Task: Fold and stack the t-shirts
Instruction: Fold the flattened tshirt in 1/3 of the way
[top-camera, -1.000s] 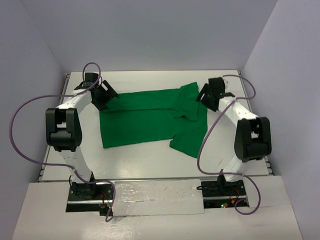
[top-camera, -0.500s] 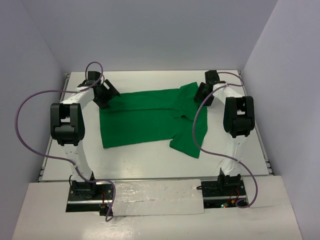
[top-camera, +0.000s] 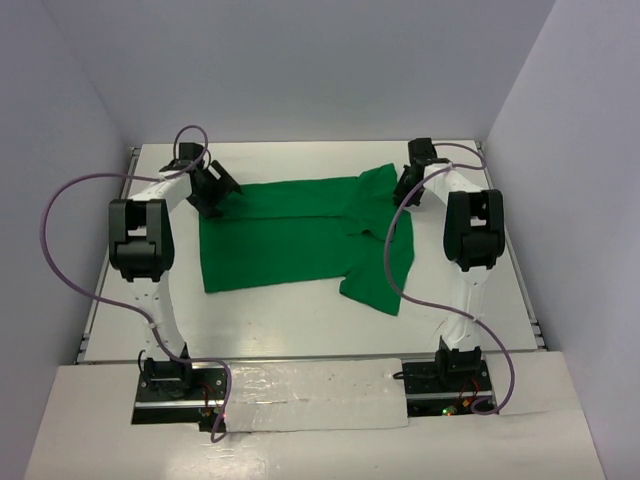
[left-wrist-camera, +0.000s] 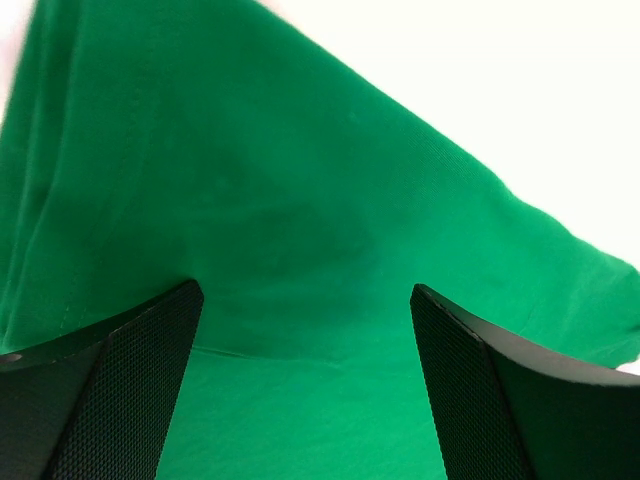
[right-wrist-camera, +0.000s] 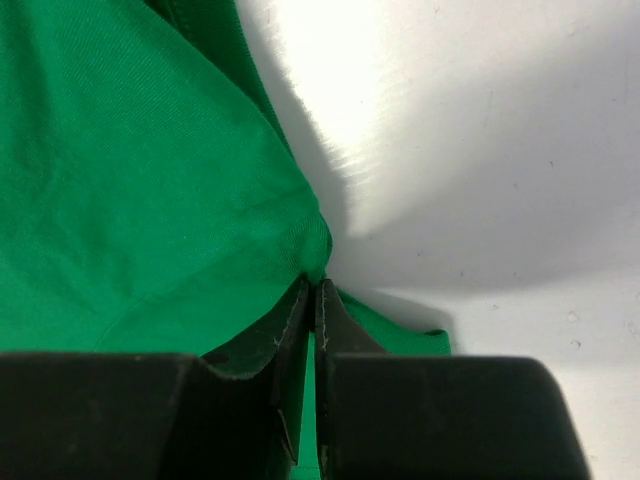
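Note:
The bright green t-shirt (top-camera: 290, 235) lies spread on the white table (top-camera: 300, 320), its right part folded over and rumpled. My left gripper (top-camera: 212, 195) hovers at the shirt's far left corner, open, with green cloth (left-wrist-camera: 250, 200) under and between its spread fingers (left-wrist-camera: 150, 350). In the left wrist view the gripper (left-wrist-camera: 305, 290) holds nothing. My right gripper (top-camera: 403, 190) is at the shirt's far right edge. In the right wrist view that gripper (right-wrist-camera: 313, 285) is shut on a pinch of the shirt's edge (right-wrist-camera: 120, 180), which bunches up at the fingertips.
Purple cables (top-camera: 60, 240) loop out from both arms, one (top-camera: 395, 270) hanging over the shirt's right part. Grey walls close in the table at the left, back and right. A white strip (top-camera: 310, 395) lies between the arm bases at the near edge.
My right gripper has closed on the shirt's far right edge after reaching further back. The left arm stretched out slightly toward the far left corner and stays open.

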